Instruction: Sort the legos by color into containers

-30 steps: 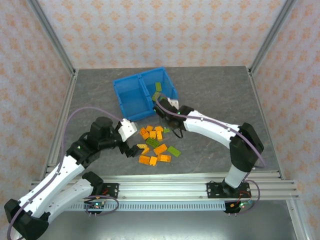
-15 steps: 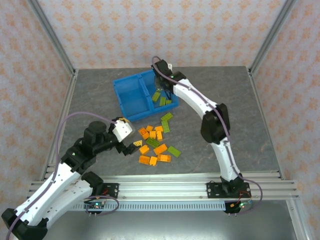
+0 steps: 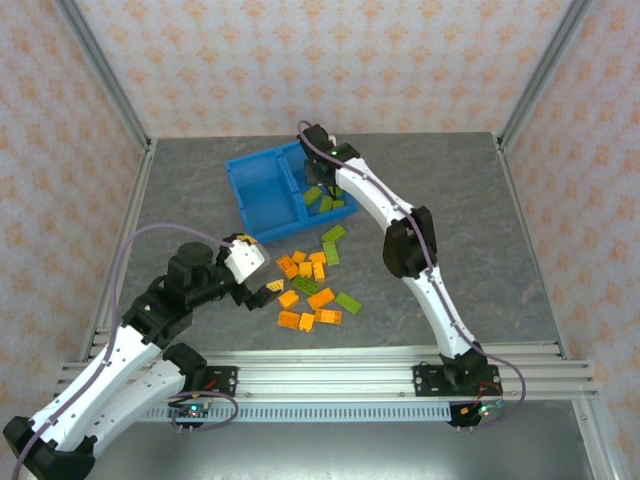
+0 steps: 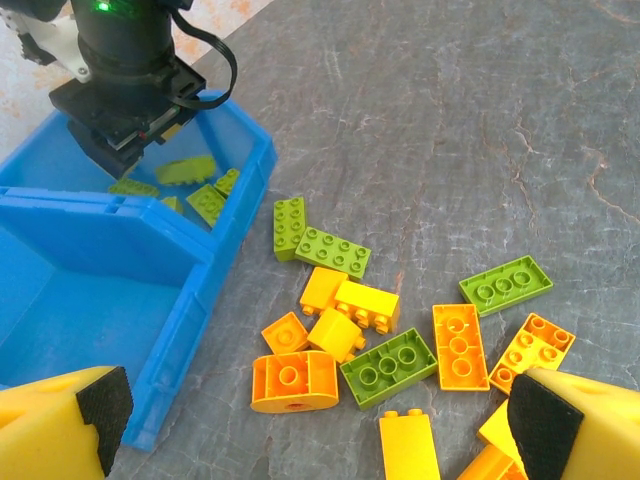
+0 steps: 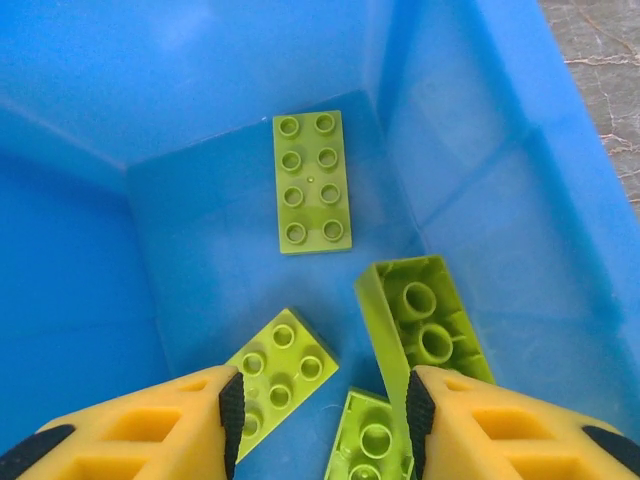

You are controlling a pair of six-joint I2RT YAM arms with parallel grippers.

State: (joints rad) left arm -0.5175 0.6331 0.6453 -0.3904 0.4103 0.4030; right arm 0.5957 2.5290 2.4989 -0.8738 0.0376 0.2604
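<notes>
Sorting scene on a grey stone-patterned counter [image 3: 450, 190]. Toward the far side sits a bright blue plastic bin [image 3: 255, 165] with two open compartments side by side, split by a dividing wall [image 4: 100, 205].

The right arm stretches far across the counter, and the right claw [image 5: 318, 400] hangs over the right compartment [image 5: 470, 150]. Its yellow fingers are moderately apart with nothing between them. Below it lie several lime green studded plastic bricks [image 5: 311, 181], one flat and one tipped up beside the right wall. The left compartment [image 4: 90, 310] looks bare.

Nearer, between the bin and the arm bases, orange studded plastic bricks [image 3: 320, 298] lie in a loose pile on the counter, mixed with a few more green ones. The left claw [image 3: 260, 293] hovers just left of that pile, fingers wide apart and holding nothing.

By the look of it, the green sorting is partly done and the orange has not begun. The next move probably calls for the right claw to lift out of the bin while the left claw stays still. The left claw could then drop onto an orange brick at the pile's left edge and close across its narrow sides. It would then carry the brick to the left compartment.
</notes>
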